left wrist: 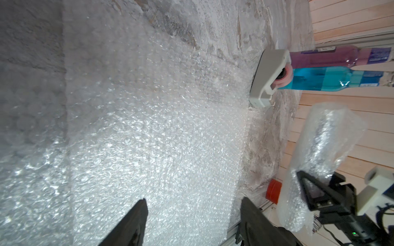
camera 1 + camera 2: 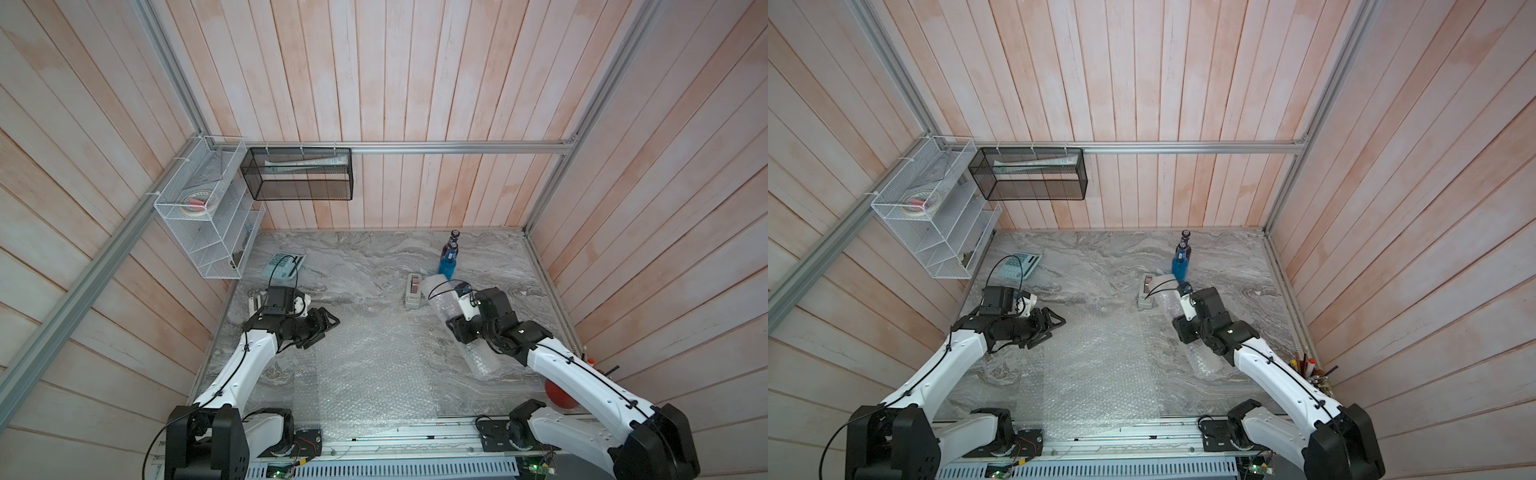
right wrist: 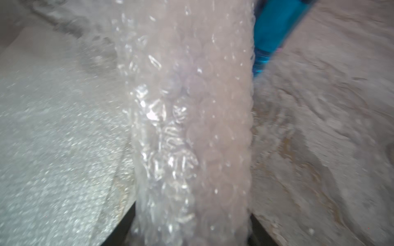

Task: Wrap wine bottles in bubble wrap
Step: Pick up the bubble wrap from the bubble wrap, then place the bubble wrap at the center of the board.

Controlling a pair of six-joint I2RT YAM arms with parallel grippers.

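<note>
My right gripper (image 3: 191, 230) was clamped around the middle of the bubble-wrap tube (image 2: 482, 357), one finger on each side, as the right wrist view showed. A darker shape showed through the wrap in the left wrist view, but I could not make out what it was. I also could not tell whether the tube's near end touched the table (image 2: 353, 257). My left gripper (image 2: 324, 330) hung with its jaws wide apart over the far left corner of the flat bubble wrap sheet (image 2: 365, 365). That sheet lay spread across the middle of the table toward the near edge.

The blue bottle (image 2: 448, 266) stood upright toward the back right, with the purple bottle (image 2: 453, 239) just behind it, both just past the tube's far end. The grey tape dispenser (image 2: 414, 292) sat beside that same end, carrying a pink roll of tape (image 1: 284, 73).

On the left wall, the white wire basket (image 2: 176, 176) held a tape ring (image 2: 188, 211) and a small red item in its top tier. The black mesh basket (image 2: 303, 190) on the back wall held a pale long roll (image 2: 303, 164). In a top view, pens (image 2: 1304, 365) stood bunched at the table's right edge; I could not see their holder.
</note>
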